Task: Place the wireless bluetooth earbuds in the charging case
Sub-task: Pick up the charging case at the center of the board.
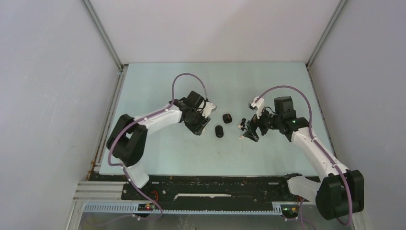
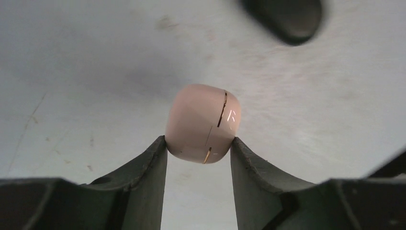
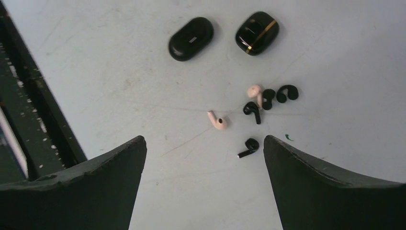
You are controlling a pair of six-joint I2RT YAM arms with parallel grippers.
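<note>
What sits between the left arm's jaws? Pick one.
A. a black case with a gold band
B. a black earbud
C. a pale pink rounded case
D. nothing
C: in the left wrist view a pale pink case with a thin gold seam sits between the jaws, which meet its two sides.

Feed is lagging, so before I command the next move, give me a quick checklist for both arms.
1. Left fingers against both sides of the pink case: ok.
2. Pink case lid open for loading: not ok, seam looks shut.
3. Pink case clear of the table: cannot tell.
4. Right fingers apart, nothing between them: ok.
5. Nearest pale earbud lying alone, free to pick: ok.
6. Other pale earbud free: not ok, bunched against black earbuds.
</note>
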